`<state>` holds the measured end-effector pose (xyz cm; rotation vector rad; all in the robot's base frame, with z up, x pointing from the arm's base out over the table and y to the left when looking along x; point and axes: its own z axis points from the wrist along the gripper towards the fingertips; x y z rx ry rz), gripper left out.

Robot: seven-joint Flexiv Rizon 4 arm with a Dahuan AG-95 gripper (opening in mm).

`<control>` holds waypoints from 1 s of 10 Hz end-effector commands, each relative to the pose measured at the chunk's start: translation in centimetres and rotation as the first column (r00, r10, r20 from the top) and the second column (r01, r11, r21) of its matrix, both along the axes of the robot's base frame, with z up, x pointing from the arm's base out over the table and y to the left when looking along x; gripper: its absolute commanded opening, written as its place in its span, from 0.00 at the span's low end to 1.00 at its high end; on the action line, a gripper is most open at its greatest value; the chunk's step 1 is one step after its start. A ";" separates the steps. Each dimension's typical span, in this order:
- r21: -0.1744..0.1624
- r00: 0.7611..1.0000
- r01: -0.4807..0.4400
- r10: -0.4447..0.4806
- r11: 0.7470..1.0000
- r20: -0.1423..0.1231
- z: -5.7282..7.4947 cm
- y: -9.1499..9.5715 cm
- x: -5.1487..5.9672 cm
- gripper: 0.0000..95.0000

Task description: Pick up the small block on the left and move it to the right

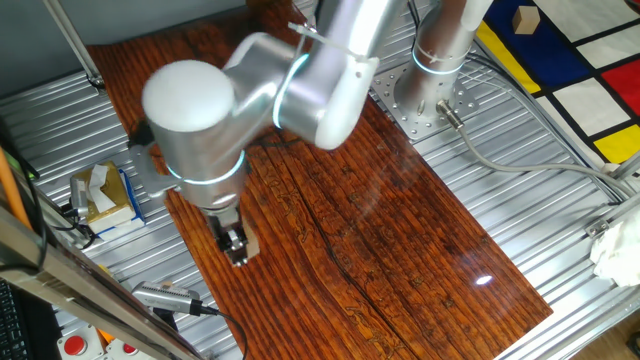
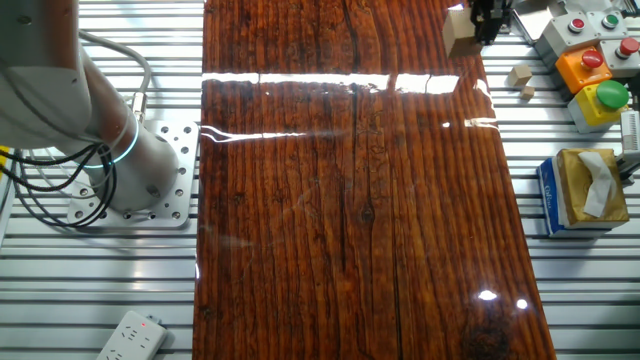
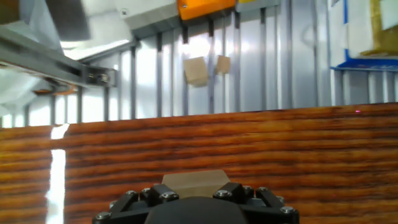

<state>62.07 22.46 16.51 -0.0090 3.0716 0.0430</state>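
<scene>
Pincer [image 1: 238,250]: up above the near-left corner of the wood board in one fixed view, fingers w/ the small block [image 1: 247,246] between them, clamped on it. In the hand view you see the block [image 3: 195,183] as a tan face right above the pincer's black knuckle; fingertips themselves in frame on either side of it. In the other fixed view the pincer [image 2: 490,22] is above the far-right corner of the board, block [image 2: 459,30] just to its left, touching. The block is lifted, not resting on the board.

Board [image 1: 380,230]: dark red-brown striped wood panel on the ribbed metal table [image 1: 520,190]; glare spots on its surface.

Arm [image 1: 270,90]: silver, teal light rings at joints, base bolted to a plate [image 1: 415,100] at the far side of the board.

Off-board items, for your ref:
- 2 spare wood cubes [image 3: 198,70] on the metal ribs beyond the board edge in the hand view, close together; same pair [image 2: 522,78] in the other fixed view.
- Tissue box [image 2: 582,190], yellow-and-blue w/ white tissue, on the table beside the board; also seen in one fixed view [image 1: 105,195].
- Button boxes [image 2: 590,60], orange and yellow, red and green caps, near the spare cubes.
- Power strip [image 2: 130,338], white, near the arm base side.
- Colour-block mat [image 1: 570,60] w/ one more cube [image 1: 524,19] on it, far right in one fixed view.
</scene>
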 end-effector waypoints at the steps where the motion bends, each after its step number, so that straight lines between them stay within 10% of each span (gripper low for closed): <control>1: -0.003 1.000 0.022 -0.022 1.000 0.009 -0.6 1.7 -0.6 0.00; 10: -0.020 0.997 0.081 -0.080 0.997 0.016 -3.0 7.2 -3.6 0.00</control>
